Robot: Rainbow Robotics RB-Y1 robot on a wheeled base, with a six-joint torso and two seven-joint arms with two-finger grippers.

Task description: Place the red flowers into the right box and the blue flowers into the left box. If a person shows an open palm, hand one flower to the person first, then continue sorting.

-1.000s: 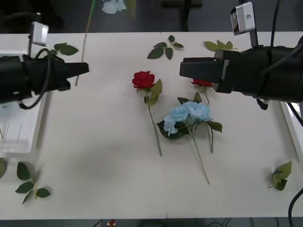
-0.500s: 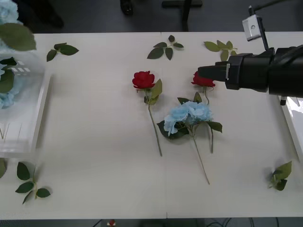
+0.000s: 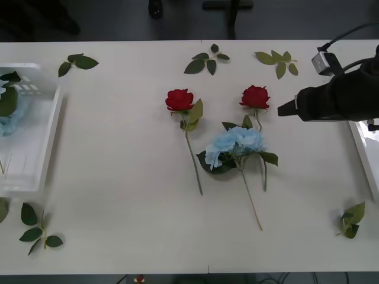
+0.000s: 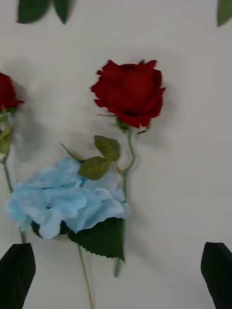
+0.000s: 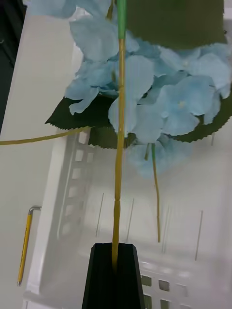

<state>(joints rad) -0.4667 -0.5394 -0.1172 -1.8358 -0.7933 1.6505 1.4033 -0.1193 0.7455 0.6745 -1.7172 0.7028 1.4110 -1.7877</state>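
the tabletop (image 3: 118, 177) is a broad off-white sheet. the left box (image 3: 44, 148) sits at its left edge, a blue flower (image 3: 9, 115) lying inside. a sliver of the right box (image 3: 362, 155) shows at the right edge. the right arm's dark bulk reaches in over the right side, its right pincer (image 3: 283, 110) hanging near the right-hand red rose (image 3: 255, 96). the loose blue flower (image 3: 235, 142) lies mid-tabletop, its stem pointing toward the near edge, with another red rose (image 3: 179, 100) left of it. green leaf sprigs (image 3: 207, 60) dot the far edge and near corners.

the right wrist view adds that this pincer (image 4: 116, 273) is spread wide, its black fingers (image 4: 17, 273) apart above rose and blue cluster. the left wrist view shows the left pincer (image 5: 115, 270) clamped on a thin yellow-green stem (image 5: 117, 169) over the slotted box, blue petals (image 5: 159, 96) beyond; a small yellow tool, possibly a hex key (image 5: 25, 244), lies beside the box. no writing is legible.
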